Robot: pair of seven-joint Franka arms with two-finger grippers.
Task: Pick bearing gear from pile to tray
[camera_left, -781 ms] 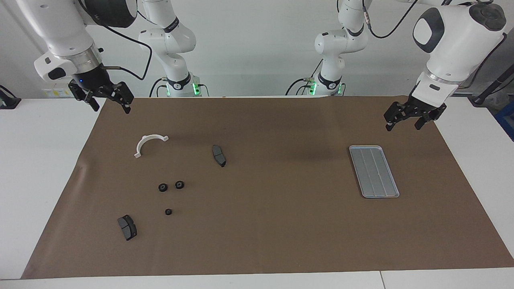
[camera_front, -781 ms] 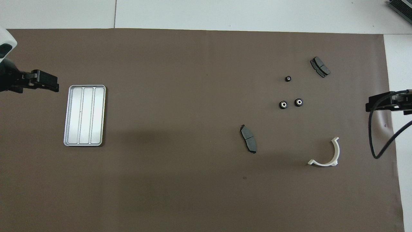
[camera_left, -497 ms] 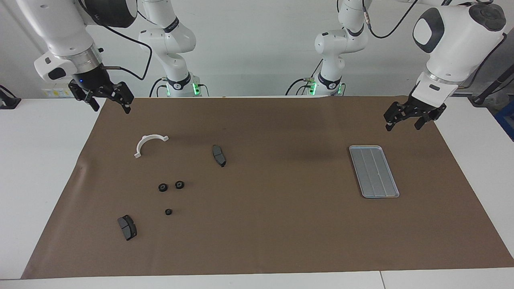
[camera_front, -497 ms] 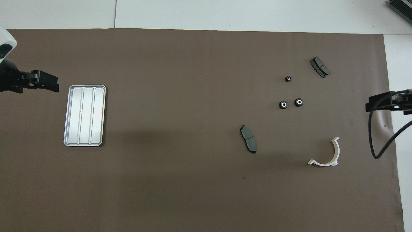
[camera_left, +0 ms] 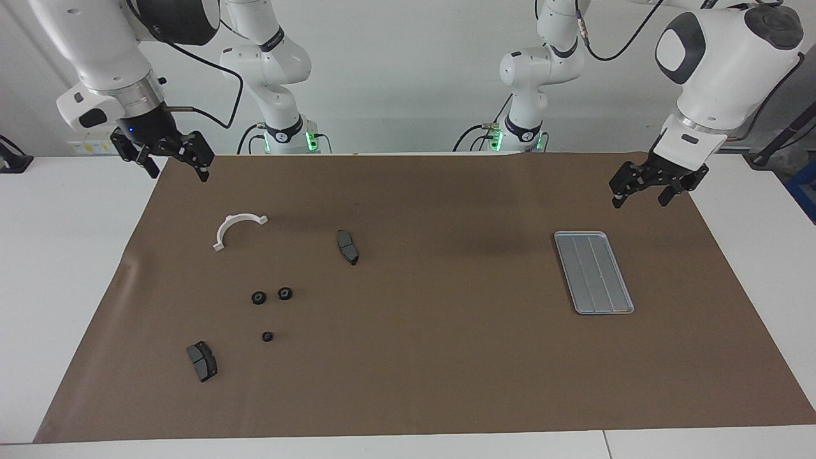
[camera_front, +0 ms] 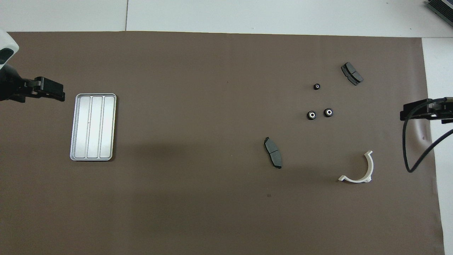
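The pile lies on the brown mat toward the right arm's end: three small black rings (camera_left: pixel 258 298) (camera_left: pixel 285 293) (camera_left: pixel 268 336), two dark grey brake-pad pieces (camera_left: pixel 347 247) (camera_left: pixel 202 361) and a white curved bracket (camera_left: pixel 237 227). The rings also show in the overhead view (camera_front: pixel 311 115). The silver tray (camera_left: pixel 594 272) lies empty toward the left arm's end. My right gripper (camera_left: pixel 177 169) is open and empty, raised over the mat's edge beside the bracket. My left gripper (camera_left: pixel 639 200) is open and empty, raised over the mat beside the tray (camera_front: pixel 93 126).
The brown mat (camera_left: pixel 433 357) covers most of the white table (camera_left: pixel 57 268). The arms' bases (camera_left: pixel 284 137) (camera_left: pixel 523 134) stand at the robots' edge. A black cable (camera_front: pixel 410 148) hangs from the right arm over the mat's edge.
My right gripper has shifted very slightly. The left gripper, the parts and the tray have not moved.
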